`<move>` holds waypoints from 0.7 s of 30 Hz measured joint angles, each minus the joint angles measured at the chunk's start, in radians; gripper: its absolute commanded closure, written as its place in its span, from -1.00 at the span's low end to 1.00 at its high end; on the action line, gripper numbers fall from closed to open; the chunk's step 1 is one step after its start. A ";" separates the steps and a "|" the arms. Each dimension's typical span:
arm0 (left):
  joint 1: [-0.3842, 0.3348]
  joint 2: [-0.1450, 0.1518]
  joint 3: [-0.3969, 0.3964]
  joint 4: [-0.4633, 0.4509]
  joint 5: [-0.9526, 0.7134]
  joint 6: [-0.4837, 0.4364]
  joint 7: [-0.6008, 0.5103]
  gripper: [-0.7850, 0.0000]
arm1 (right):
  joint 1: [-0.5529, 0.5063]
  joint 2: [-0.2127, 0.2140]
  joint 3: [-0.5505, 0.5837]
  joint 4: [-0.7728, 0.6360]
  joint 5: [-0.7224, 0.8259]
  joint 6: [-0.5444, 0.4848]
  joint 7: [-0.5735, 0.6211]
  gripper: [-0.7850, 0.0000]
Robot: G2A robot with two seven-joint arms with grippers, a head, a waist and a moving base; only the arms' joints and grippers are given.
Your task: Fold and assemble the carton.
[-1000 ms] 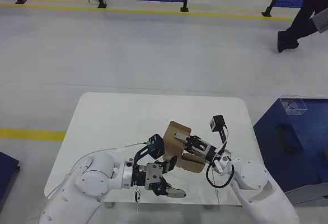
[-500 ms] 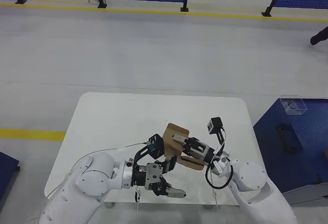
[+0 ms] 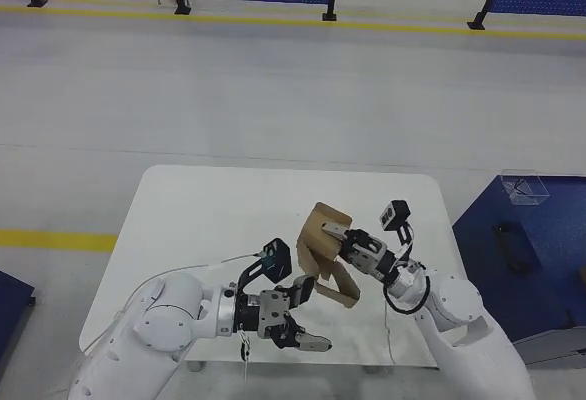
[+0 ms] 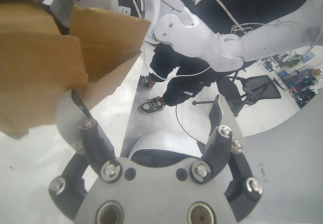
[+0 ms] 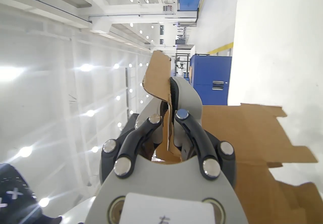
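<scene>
Carton (image 3: 328, 255) only half-formed above the bench (image 3: 203, 210), most folding left; right gripper (image 5: 169, 95) clamps its edge, left gripper (image 4: 146, 98) has fingers apart.

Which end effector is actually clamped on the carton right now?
The right end effector: shut on a flap of the carton. The left end effector is open, one finger at the carton's edge, the other clear of it.
</scene>
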 measured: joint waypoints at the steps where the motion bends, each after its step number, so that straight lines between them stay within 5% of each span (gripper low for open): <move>1: 0.004 0.004 -0.009 0.000 -0.021 -0.019 -0.014 -1.00 | 0.011 0.001 0.021 0.036 0.052 0.003 0.036 1.00; 6: 0.033 0.020 -0.070 -0.018 -0.013 -0.048 -0.005 -1.00 | 0.047 0.005 0.102 0.164 0.197 0.024 0.114 1.00; 11: 0.062 0.030 -0.102 -0.046 -0.034 -0.207 0.014 -1.00 | 0.050 0.008 0.126 0.169 0.169 0.019 0.070 1.00; 18: 0.057 0.030 -0.110 -0.041 -0.025 -0.165 0.021 -1.00 | 0.050 0.008 0.126 0.170 0.168 0.019 0.073 1.00; 21: 0.072 0.030 -0.189 -0.062 0.113 -0.082 0.145 -1.00 | 0.048 0.007 0.126 0.169 0.173 0.023 0.069 1.00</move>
